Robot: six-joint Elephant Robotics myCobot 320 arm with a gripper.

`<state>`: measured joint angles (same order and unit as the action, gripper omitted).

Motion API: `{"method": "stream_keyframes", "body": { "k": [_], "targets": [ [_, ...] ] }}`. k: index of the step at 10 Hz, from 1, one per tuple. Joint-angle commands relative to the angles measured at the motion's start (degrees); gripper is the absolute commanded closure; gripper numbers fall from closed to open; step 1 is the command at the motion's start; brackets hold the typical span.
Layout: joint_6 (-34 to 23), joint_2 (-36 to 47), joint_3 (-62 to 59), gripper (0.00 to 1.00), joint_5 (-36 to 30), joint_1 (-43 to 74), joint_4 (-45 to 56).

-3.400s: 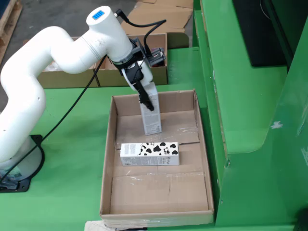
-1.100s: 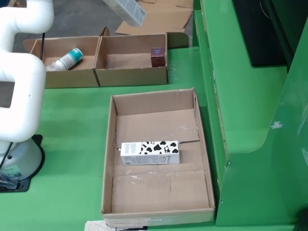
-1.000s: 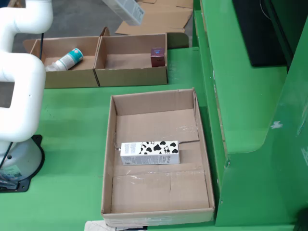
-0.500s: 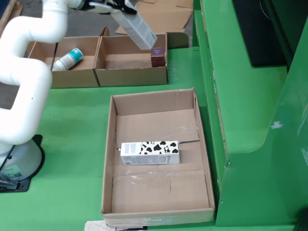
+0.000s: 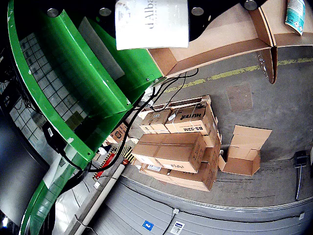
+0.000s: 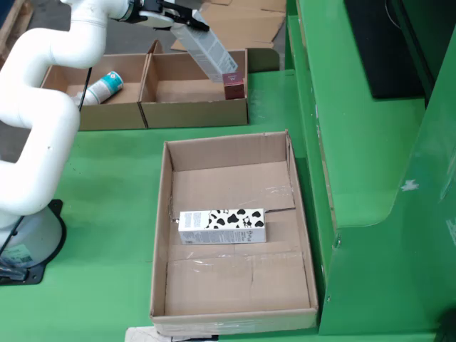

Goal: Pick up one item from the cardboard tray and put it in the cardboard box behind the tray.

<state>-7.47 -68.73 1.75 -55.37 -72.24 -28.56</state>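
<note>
In the fixed view my gripper is shut on a white and grey carton, held tilted in the air over the right-hand cardboard box behind the tray. The carton's lower end hangs close to a small dark red box in that box's right corner. The cardboard tray holds a cow-patterned carton lying on its side. In the wrist view the held carton fills the top, between the black gripper parts, with the box wall behind it.
The left-hand cardboard box holds a white and teal bottle, also seen as bottle. A tall green frame rises right of the tray. The arm's base stands at the left. Stacked shipping boxes lie on the floor beyond.
The arm lifted the carton out of the tray, swung it up and back, and now has lowered it a little toward the right-hand box. The cow-patterned carton stayed put.
</note>
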Motion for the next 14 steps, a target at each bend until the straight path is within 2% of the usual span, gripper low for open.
{"method": "stream_keyframes", "body": {
  "k": [1, 6, 7, 10, 11, 14],
  "targets": [
    [0.4, 1.3, -1.8, 1.00, 0.7, 0.1, -0.8],
    [2.3, -0.2, -1.8, 1.00, 0.7, -1.6, -0.8],
    [0.7, -1.2, -1.8, 1.00, 0.7, -2.0, -0.8],
    [6.2, -8.0, -1.8, 1.00, 0.7, -1.5, -0.8],
    [1.7, -8.0, -1.8, 1.00, 0.7, -1.5, -0.8],
    [2.8, -8.0, -1.8, 1.00, 0.7, -1.5, -0.8]
  ]
}}
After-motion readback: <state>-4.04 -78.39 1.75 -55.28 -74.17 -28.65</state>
